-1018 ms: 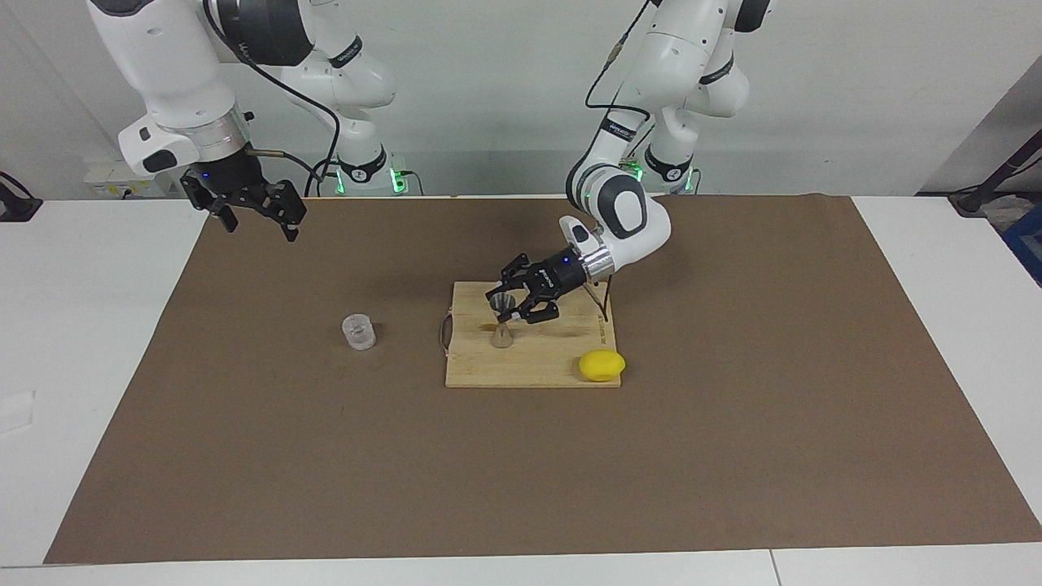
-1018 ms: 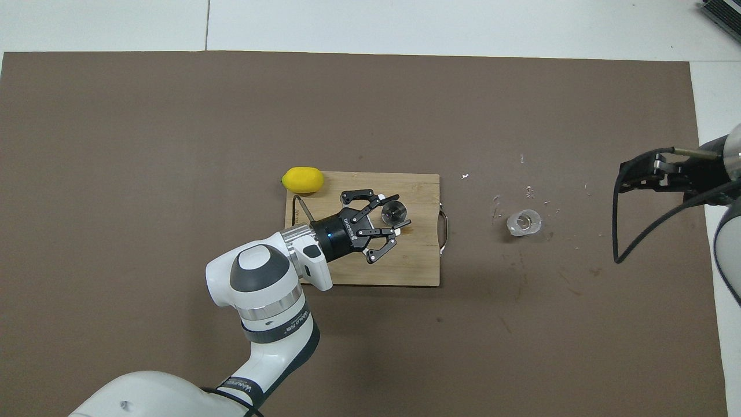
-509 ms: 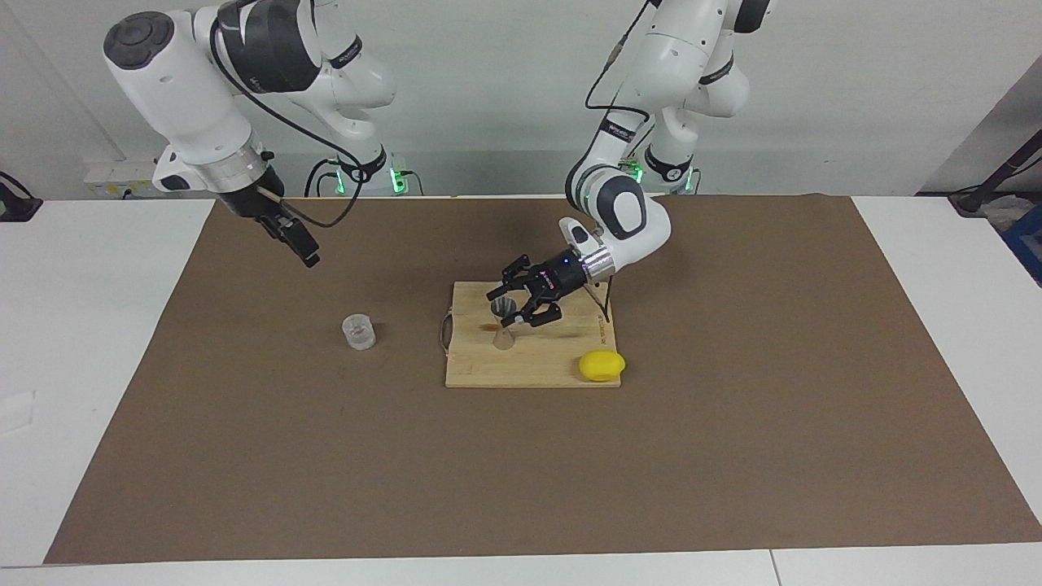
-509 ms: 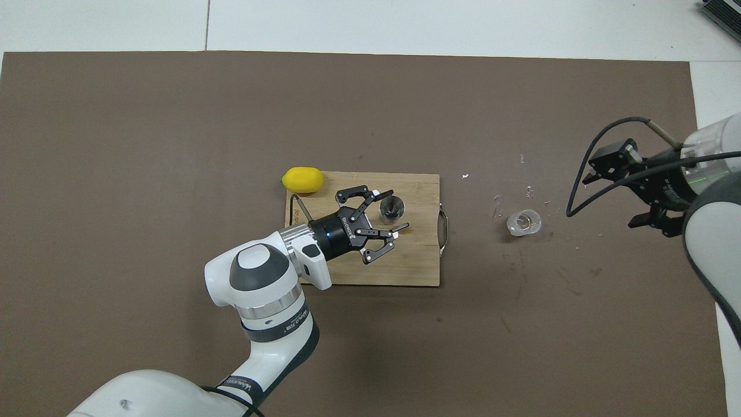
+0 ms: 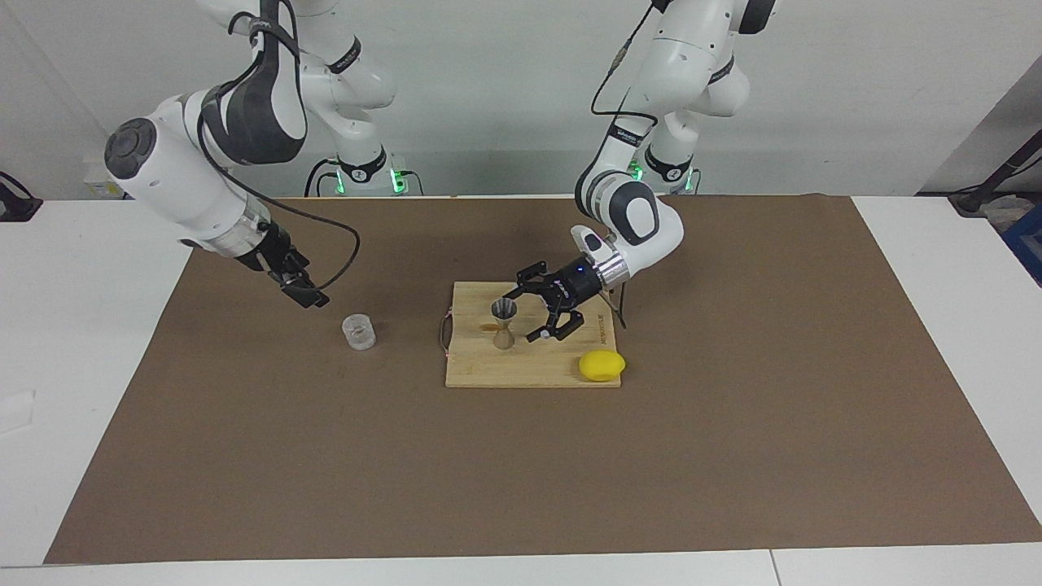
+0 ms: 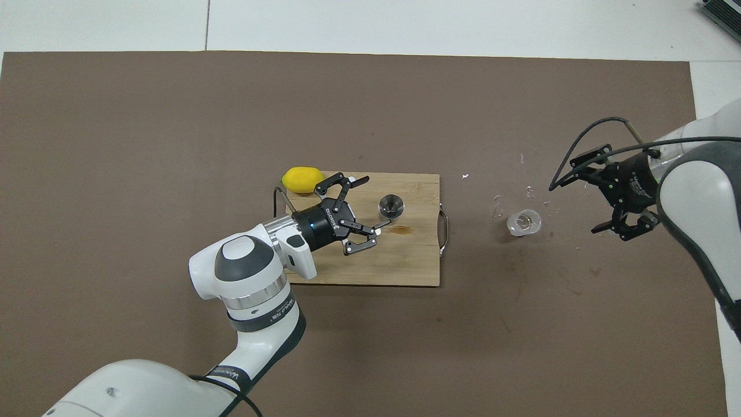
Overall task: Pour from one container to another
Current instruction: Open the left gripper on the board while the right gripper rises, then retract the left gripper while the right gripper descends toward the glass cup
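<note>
We find the jigger standing upright on the wooden board, apart from any pincer. The left pincer sits low over the board just beside it, fingers spread wide and holding nothing. The clear cup stands on the brown mat toward the right arm's end of the worktop, well apart from the board. The right pincer hangs near the cup, on the right arm's side of it, fingers parted and empty. A lemon rests at the board's corner, touching its edge.

In our judgement the step in hand is the right arm's grasp of the cup. We advise bringing the fingers level with the cup's wall, one on each side, and closing below the rim so the mouth stays free for pouring. The grip should be gentle, as a light clear cup may skid or tip. The left pincer should clear the jigger's mouth before the cup arrives.
</note>
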Robot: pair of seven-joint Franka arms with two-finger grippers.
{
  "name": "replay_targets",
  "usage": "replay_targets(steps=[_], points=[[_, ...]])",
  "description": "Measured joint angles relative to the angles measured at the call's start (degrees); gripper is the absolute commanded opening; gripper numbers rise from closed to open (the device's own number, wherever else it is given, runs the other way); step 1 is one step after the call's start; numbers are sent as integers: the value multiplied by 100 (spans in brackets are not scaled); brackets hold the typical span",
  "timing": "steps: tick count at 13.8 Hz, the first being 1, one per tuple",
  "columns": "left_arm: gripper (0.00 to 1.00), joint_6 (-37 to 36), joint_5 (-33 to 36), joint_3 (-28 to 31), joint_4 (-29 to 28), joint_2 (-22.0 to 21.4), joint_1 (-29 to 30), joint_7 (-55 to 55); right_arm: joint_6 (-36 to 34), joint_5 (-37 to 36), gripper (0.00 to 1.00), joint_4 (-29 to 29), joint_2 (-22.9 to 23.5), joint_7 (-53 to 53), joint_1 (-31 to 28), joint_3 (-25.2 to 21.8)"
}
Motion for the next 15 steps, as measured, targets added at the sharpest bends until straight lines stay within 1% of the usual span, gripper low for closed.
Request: replay_targets(steps=[3,7,9,11,15], points=[[100,-2,552,2,-3,0,273,0,98,105,99,0,176,3,-10,0],[100,-2,923,5,-6,-3,471,0,154,151,99,5,199,82,-16,0],[100,5,1253,11,-27,-12,561,0,156,153,99,7,199,124,-16,0],[100,8,1899,25,-58,-50,792,0,156,158,98,8,199,127,-16,0],[100,-130,3924,50,-75,-323,1639,-47,157,161,99,7,199,225,-16,1]])
